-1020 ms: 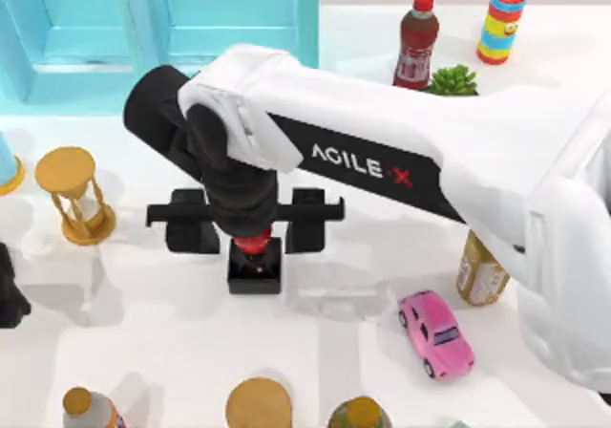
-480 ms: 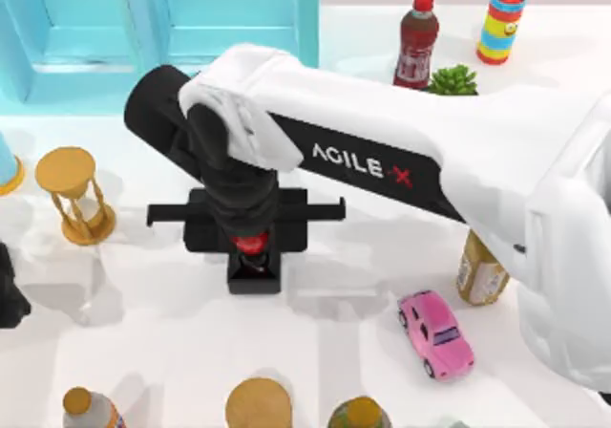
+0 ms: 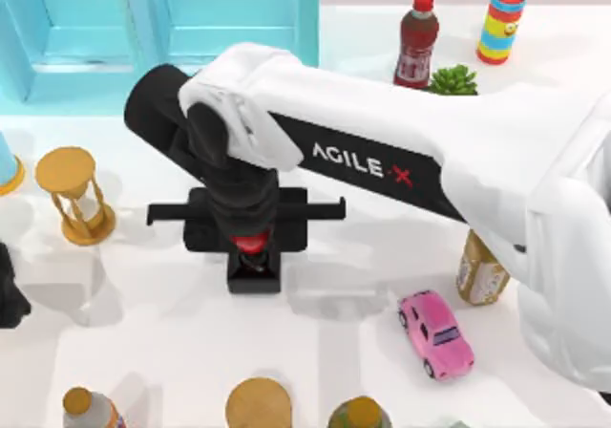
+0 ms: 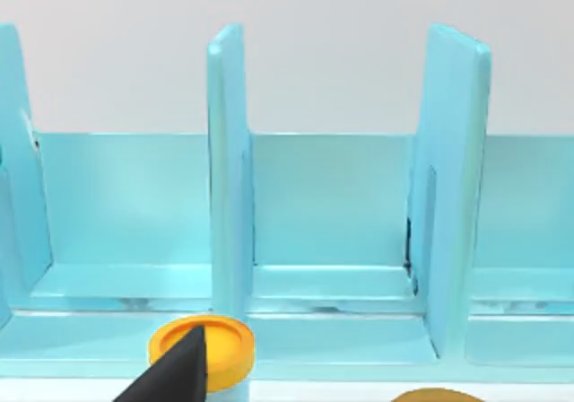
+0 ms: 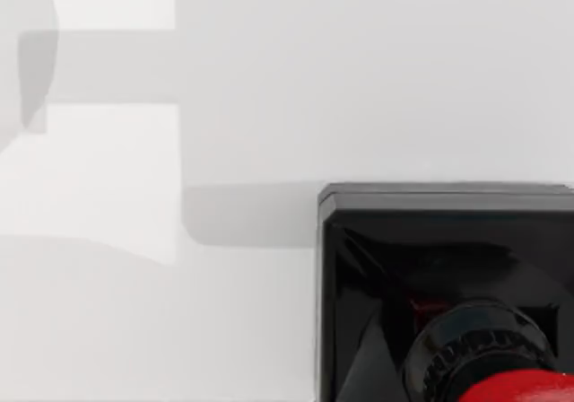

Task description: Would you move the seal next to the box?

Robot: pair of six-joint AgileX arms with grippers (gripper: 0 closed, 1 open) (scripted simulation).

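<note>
**Right gripper pinched on the seal's knob, grip unproven**

The right arm (image 3: 401,151), the largest thing in the top view, sweeps from three o'clock across to the middle of the tabletop (image 3: 143,342) and covers much of it. The box (image 3: 162,27), a pale blue set of open compartments, sits at eleven o'clock, well apart from the seal.

The right gripper (image 3: 250,225) stands over the seal (image 3: 254,266), just left of centre, its fingers drawn in around the red knob. The black base rests on the tabletop.

Risks, as I judge them: the knob is round and glossy, so a pinch there may slip or let the heavy base swing on lifting. The hourglass (image 3: 74,194) at nine o'clock stands near the path to the box and could be knocked.

Hard to make out: the arm's wrist hides the contact between fingers and knob. In the right wrist view the seal (image 5: 439,294) is cut off at the edge. The left gripper (image 3: 8,299) is parked at nine o'clock, mostly out of frame; I cannot tell its state.
</note>
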